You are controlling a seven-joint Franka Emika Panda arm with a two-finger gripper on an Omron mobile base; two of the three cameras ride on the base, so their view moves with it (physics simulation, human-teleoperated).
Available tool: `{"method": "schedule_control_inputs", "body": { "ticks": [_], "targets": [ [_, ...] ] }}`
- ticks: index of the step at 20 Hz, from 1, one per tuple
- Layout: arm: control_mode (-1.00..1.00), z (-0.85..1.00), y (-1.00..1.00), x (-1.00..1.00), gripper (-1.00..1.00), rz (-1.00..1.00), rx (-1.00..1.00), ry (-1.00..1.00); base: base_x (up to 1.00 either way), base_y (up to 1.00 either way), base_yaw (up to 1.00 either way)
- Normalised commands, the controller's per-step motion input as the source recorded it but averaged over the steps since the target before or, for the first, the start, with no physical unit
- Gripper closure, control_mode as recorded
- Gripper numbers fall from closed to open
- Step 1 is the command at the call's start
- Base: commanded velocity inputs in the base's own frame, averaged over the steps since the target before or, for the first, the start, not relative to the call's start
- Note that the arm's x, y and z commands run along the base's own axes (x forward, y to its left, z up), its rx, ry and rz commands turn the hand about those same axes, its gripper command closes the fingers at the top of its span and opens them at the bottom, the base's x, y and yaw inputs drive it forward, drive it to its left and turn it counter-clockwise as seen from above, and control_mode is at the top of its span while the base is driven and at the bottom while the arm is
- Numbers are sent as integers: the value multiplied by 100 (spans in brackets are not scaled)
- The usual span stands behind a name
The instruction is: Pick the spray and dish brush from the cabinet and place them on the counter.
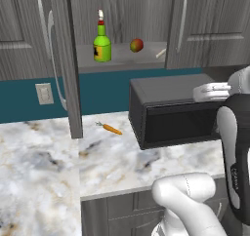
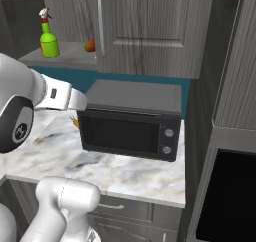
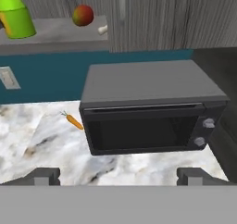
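The spray (image 1: 102, 42) (image 2: 49, 38), a green bottle with a red-and-white nozzle, stands upright at the left of the open cabinet's grey shelf (image 1: 122, 62). In the hand view its lower body (image 3: 16, 17) shows at the top left. The pale dish brush (image 1: 160, 53) (image 3: 102, 30) lies at the shelf's right end, partly hidden by the shut door. My gripper (image 3: 118, 176) is open, its fingertips (image 3: 44, 176) wide apart with nothing between them. It hangs at about the shelf's height, above the marble counter (image 1: 49, 162) (image 3: 41, 140) and facing the microwave.
A red-yellow apple (image 1: 136, 45) (image 3: 82, 15) sits on the shelf between the spray and the brush. A black microwave (image 1: 171, 110) (image 2: 131, 121) (image 3: 148, 112) stands on the counter under the shelf, with an orange carrot (image 1: 111, 128) (image 3: 74, 121) to its left. The open cabinet door (image 1: 68, 59) juts out at the left.
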Motion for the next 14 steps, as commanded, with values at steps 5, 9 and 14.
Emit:
{"method": "schedule_control_inputs", "body": {
  "ticks": [5,9,14],
  "targets": [
    [-100,20,2,37,-100,-18,-11,4,0,0,0],
    [-100,24,0,21,-100,-13,-3,-2,0,0,0],
    [-100,26,-2,5,-100,-1,-3,-7,0,0,0]
  ]
}}
